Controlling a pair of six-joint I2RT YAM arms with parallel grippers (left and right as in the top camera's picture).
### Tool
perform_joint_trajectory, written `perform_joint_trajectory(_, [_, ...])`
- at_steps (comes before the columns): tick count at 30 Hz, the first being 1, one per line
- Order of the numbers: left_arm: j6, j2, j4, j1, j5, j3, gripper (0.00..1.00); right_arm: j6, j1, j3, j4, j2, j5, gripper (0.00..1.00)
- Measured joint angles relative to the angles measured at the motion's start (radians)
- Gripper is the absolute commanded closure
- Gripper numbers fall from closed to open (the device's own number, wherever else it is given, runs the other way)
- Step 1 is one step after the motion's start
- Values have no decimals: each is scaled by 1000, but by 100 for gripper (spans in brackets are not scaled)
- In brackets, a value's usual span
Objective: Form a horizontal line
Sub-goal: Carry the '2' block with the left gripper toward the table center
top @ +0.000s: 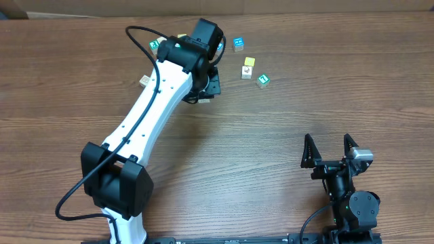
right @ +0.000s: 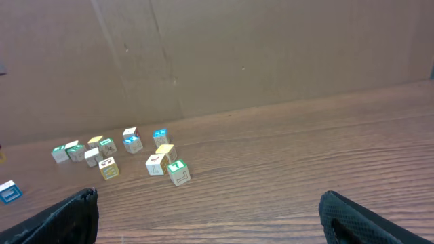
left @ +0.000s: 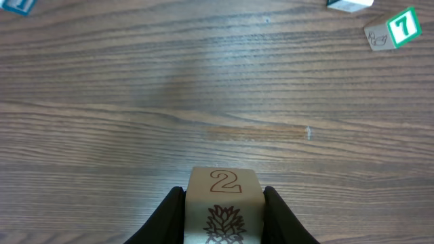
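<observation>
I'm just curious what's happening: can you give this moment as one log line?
left claw: shut on cube | right claw: open, empty | other cubes: scattered

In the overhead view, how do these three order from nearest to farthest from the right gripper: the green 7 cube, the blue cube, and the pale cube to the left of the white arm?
1. green 7 cube: lowest of the right cluster, closest to the right gripper.
2. blue cube: top of that same cluster.
3. pale cube: far left, beyond the white arm.
</observation>
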Motion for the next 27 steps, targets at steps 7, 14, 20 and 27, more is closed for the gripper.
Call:
perform_joint_trajectory(7, [-16, 24, 4, -16, 0, 0, 96, 0, 0, 0, 0, 0, 0, 0])
perform_joint_trajectory(14, [-82, 24, 0, -17, 0, 0, 96, 0, 0, 0, 0, 0, 0, 0])
perform_joint_trajectory(20, [-116, 24, 43, -41, -28, -39, 96, 0, 0, 0, 0, 0, 0, 0])
perform_joint_trajectory(27, [-164, 24, 154, -71, -107, -163, 92, 0, 0, 0, 0, 0, 0, 0])
